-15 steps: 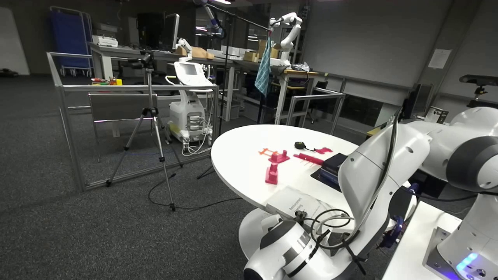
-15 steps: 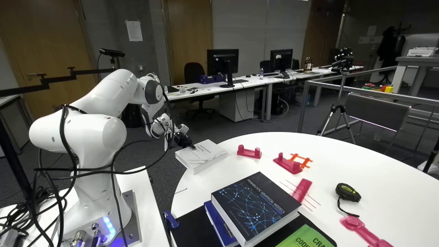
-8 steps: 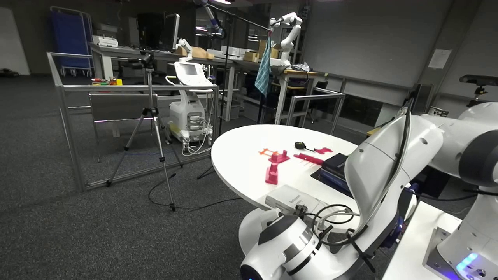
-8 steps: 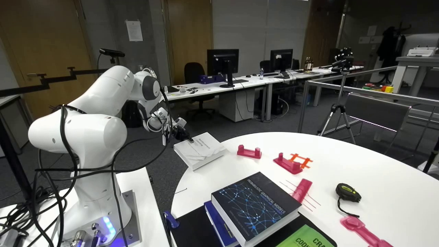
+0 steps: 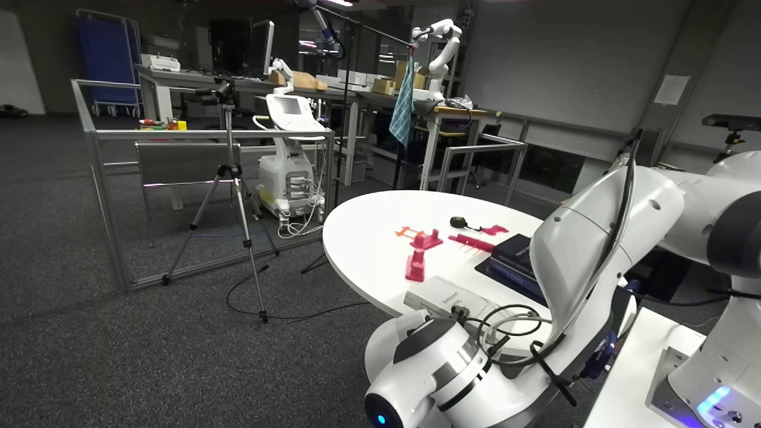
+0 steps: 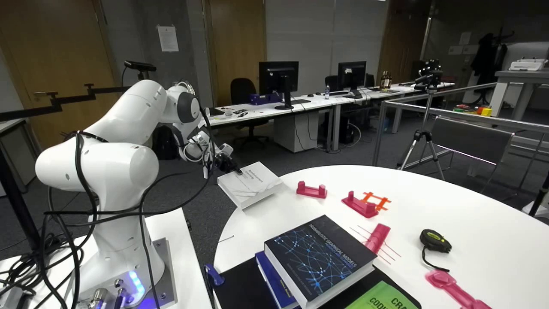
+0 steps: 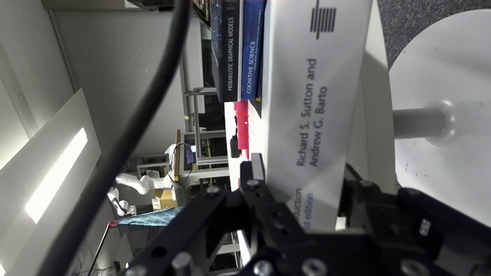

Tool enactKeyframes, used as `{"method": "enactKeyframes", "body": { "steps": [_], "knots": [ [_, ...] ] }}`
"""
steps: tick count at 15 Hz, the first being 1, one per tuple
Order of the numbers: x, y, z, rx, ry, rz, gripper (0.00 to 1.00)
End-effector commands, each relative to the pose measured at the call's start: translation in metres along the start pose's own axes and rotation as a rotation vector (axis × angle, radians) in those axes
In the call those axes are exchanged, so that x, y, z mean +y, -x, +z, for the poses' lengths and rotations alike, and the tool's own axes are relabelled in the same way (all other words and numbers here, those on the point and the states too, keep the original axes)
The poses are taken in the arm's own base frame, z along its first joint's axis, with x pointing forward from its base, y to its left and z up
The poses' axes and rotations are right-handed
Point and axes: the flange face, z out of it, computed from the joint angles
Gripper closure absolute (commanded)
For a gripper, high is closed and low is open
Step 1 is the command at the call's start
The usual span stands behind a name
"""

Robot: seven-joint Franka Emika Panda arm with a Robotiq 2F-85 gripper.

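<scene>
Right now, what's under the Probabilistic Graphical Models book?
Under that dark book lies a blue book, Cognitive Science on its spine; below, a flat black thing. The blue book's cover is mostly hidden.

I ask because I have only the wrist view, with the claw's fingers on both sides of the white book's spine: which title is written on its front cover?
Observer: In an exterior view, the white book shows "Reinforcement Learning" on its front.

Operator: Thank you. Is another thing standing close to it?

Observer: Yes, a pink stand on the white table, with a gap between it and the book.

Operator: And beside the dark book, "Probabilistic Graphical Models", does something lie there which I cannot see?

Observer: Yes, a green book, partly cut off by the lower edge of that exterior picture.
</scene>
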Motion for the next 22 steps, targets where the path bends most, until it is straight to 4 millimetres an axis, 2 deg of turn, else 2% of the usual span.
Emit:
{"method": "enactKeyframes", "body": {
  "steps": [1,8,10,14,19,22],
  "knots": [
    [0.049,0.008,0.009,-0.031,0.132,-0.027,0.81],
    [0.078,0.024,0.037,-0.075,0.229,-0.043,0.81],
    [0.086,0.03,0.051,-0.081,0.222,-0.042,0.81],
    [0.104,0.044,0.086,-0.116,0.212,-0.032,0.81],
    [0.126,0.063,0.141,-0.176,0.18,-0.009,0.81],
    [0.137,0.067,0.17,-0.215,0.12,0.016,0.81]
  ]
}}
